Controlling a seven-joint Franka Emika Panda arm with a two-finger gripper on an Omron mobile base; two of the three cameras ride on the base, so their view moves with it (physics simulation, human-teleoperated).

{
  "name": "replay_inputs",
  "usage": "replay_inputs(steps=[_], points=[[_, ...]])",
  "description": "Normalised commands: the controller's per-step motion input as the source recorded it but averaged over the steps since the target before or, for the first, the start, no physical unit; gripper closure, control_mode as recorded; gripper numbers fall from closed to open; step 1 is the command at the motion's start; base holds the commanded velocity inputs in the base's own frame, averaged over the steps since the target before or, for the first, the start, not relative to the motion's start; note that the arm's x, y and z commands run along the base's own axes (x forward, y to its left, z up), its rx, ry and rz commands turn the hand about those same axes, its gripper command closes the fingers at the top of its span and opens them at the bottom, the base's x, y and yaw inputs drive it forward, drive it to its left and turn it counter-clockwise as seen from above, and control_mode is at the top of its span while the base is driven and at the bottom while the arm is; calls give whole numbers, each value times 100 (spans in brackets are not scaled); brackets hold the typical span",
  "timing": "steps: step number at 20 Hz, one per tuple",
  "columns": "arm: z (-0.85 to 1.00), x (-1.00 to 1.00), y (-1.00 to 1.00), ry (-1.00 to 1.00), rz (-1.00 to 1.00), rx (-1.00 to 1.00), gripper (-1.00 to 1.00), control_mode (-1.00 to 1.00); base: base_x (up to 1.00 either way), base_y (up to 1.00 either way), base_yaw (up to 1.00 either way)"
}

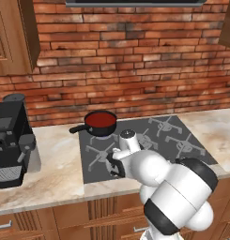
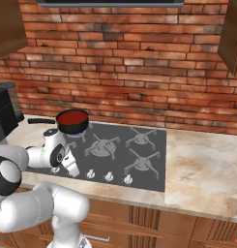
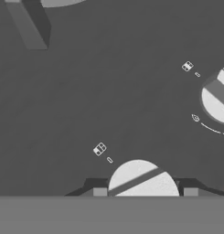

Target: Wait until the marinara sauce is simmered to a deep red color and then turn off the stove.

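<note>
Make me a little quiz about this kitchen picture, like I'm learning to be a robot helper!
1. True or false: the saucepan of marinara sauce sits on the front right burner of the stove.
2. What stands on the counter to the left of the stove? A) a toaster B) a black coffee machine C) a kettle
3. Fill in the blank: in the hand view, the claw has one fingertip on each side of a white ____.

Key
1. False. The saucepan is on the back left burner.
2. B
3. knob
</note>
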Motion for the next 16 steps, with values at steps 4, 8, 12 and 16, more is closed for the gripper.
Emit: replay_inputs(steps=[4, 8, 12, 16], points=[[-86, -3, 9, 29, -100, 0, 100, -100, 0, 0, 0], [-94, -1, 9, 24, -100, 0, 100, -100, 0, 0, 0], [-100, 0, 9, 17, -100, 0, 100, -100, 0, 0, 0], [-100, 0, 9, 14, -100, 0, 100, -100, 0, 0, 0]])
